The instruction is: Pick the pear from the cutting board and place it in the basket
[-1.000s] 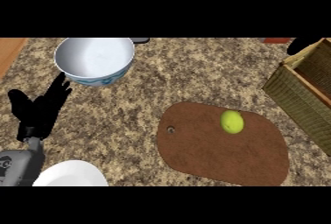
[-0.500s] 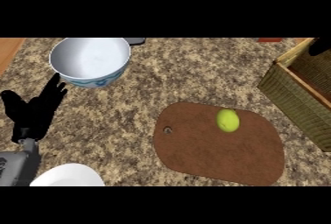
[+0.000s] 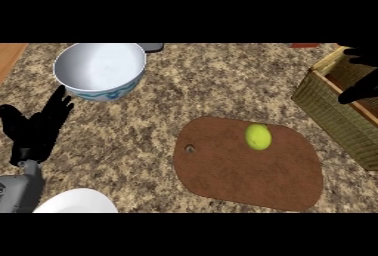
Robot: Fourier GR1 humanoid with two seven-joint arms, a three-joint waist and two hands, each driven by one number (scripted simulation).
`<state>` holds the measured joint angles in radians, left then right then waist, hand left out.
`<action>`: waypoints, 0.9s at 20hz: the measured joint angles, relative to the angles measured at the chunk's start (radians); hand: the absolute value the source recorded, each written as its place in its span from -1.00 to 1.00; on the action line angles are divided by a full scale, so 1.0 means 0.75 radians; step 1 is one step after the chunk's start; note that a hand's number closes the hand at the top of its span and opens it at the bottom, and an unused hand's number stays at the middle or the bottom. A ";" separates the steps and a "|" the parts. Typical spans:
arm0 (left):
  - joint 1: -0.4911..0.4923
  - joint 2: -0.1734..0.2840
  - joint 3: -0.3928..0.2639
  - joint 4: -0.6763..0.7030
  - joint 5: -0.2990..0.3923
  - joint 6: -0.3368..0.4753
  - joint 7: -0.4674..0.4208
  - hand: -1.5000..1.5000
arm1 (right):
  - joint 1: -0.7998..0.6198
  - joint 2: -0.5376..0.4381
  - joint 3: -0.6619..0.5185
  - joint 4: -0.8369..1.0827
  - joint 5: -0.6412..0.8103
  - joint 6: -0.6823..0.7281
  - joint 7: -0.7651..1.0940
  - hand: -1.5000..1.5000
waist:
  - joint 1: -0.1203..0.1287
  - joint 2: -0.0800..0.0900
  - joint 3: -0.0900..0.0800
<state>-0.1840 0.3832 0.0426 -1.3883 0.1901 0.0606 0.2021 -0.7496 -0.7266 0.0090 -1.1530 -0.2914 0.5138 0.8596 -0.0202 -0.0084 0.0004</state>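
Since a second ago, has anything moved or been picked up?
Nothing picked up. The view drifted slightly. The right hand now shows more at the right edge over the basket. The pear stays on the cutting board; the left hand stays open.

No legible text, labels, brands, numbers or signs on any item, blue band on bowl [image 3: 101,70] pattern only

A matte black left hand [image 3: 35,131] joins a grey forearm [image 3: 18,192]; the right hand [image 3: 359,85] shows equally black.
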 measured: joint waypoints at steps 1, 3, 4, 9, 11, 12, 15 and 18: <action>-0.002 -0.002 -0.001 -0.003 -0.004 -0.002 0.003 0.00 | 0.045 0.023 0.007 -0.044 0.026 -0.038 -0.013 -1.00 | 0.003 0.001 0.000; 0.015 -0.016 -0.008 -0.014 -0.017 -0.003 -0.011 0.00 | 0.140 0.065 0.015 -0.127 0.076 -0.110 -0.039 -1.00 | 0.008 0.003 0.000; 0.005 -0.022 -0.008 -0.013 -0.022 0.001 -0.006 0.00 | 0.171 0.096 0.026 -0.160 0.107 -0.150 -0.051 -1.00 | 0.010 0.004 0.000; -0.034 -0.025 0.020 0.054 -0.031 -0.033 -0.045 0.00 | 0.291 0.241 0.059 -0.253 0.248 -0.332 -0.116 -1.00 | 0.020 0.008 0.001; -0.041 -0.027 0.025 0.063 -0.033 -0.043 -0.043 0.00 | 0.317 0.294 0.052 -0.228 0.292 -0.395 -0.174 -1.00 | 0.025 0.009 0.001; -0.061 -0.026 0.030 0.074 -0.033 -0.047 -0.038 0.00 | 0.319 0.326 0.058 -0.199 0.318 -0.420 -0.203 -1.00 | 0.027 0.010 0.001; -0.061 -0.040 0.034 0.058 -0.049 -0.043 -0.023 0.00 | 0.351 0.391 0.094 -0.177 0.389 -0.450 -0.227 -1.00 | 0.030 0.010 0.002; -0.036 -0.053 0.032 0.002 -0.054 -0.046 0.013 0.00 | 0.336 0.421 0.095 -0.070 0.427 -0.421 -0.272 -1.00 | 0.035 0.011 0.001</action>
<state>-0.2109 0.3433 0.0663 -1.3870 0.1497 0.0261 0.2121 -0.4978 -0.4108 0.0801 -1.2058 0.0291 0.1978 0.6556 0.0058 0.0000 0.0009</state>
